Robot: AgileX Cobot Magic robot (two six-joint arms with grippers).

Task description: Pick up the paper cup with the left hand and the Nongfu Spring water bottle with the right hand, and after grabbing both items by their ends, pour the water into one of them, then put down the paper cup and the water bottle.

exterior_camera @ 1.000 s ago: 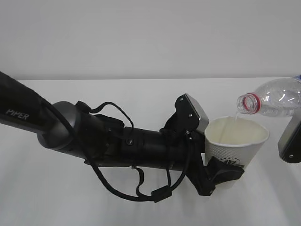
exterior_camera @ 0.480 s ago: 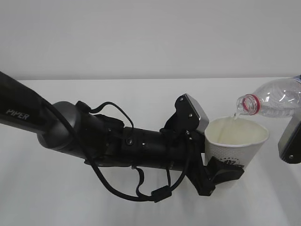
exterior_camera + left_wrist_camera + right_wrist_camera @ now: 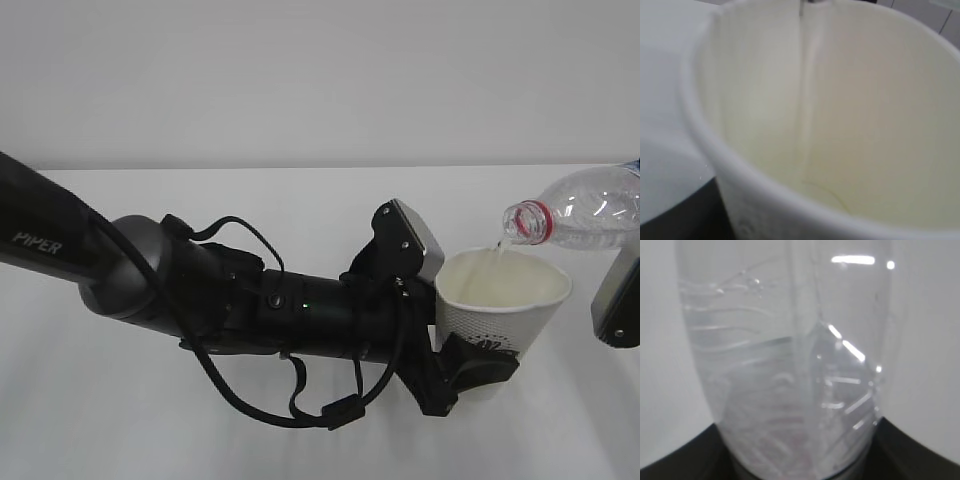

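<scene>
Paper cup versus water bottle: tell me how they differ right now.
The paper cup is opaque white and upright; the water bottle is clear plastic, tipped nearly sideways. The cup's mouth is wide; the bottle's red-ringed neck is narrow and sits above the cup's rim. Both are held off the table, one per gripper.
</scene>
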